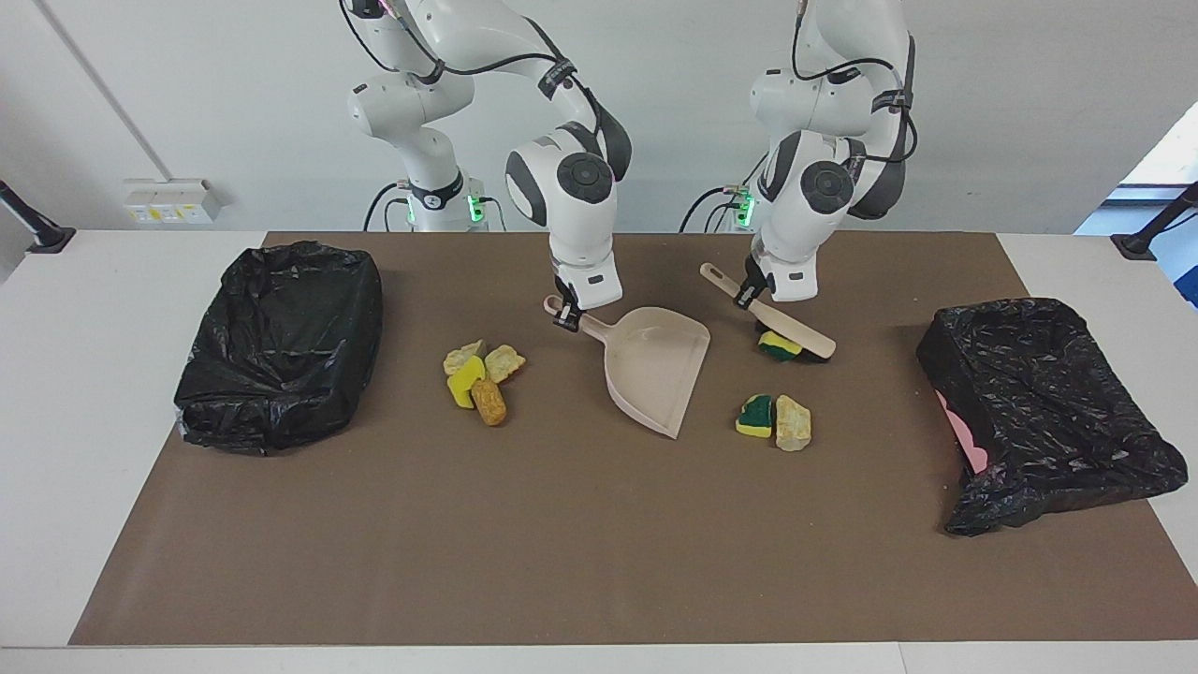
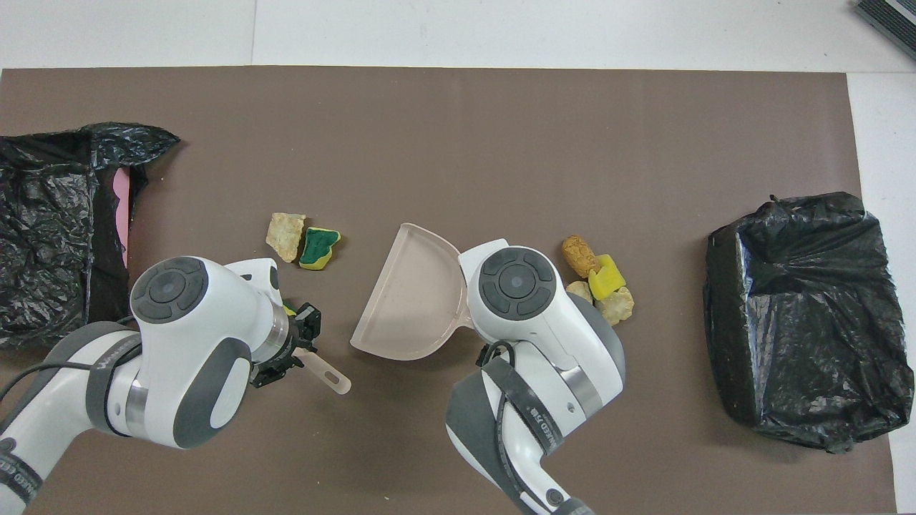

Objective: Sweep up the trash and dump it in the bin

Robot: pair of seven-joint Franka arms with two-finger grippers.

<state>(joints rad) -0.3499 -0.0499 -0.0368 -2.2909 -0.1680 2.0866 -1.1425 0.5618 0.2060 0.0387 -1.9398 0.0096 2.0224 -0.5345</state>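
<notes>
My right gripper (image 1: 566,314) is shut on the handle of the beige dustpan (image 1: 655,370) (image 2: 411,300), whose open mouth faces the left arm's end of the table. My left gripper (image 1: 749,292) (image 2: 290,355) is shut on the brush (image 1: 786,323), with the bristles down on a yellow-and-green piece of trash (image 1: 775,347). A green-and-yellow chunk with a beige one (image 1: 774,419) (image 2: 300,239) lies farther from the robots than the brush. Several yellow, beige and orange-brown chunks (image 1: 479,374) (image 2: 597,279) lie beside the dustpan toward the right arm's end.
A bin lined with a black bag (image 1: 281,342) (image 2: 801,315) stands at the right arm's end of the brown mat. A second black-bagged bin (image 1: 1048,402) (image 2: 57,229), showing a pink side, stands at the left arm's end.
</notes>
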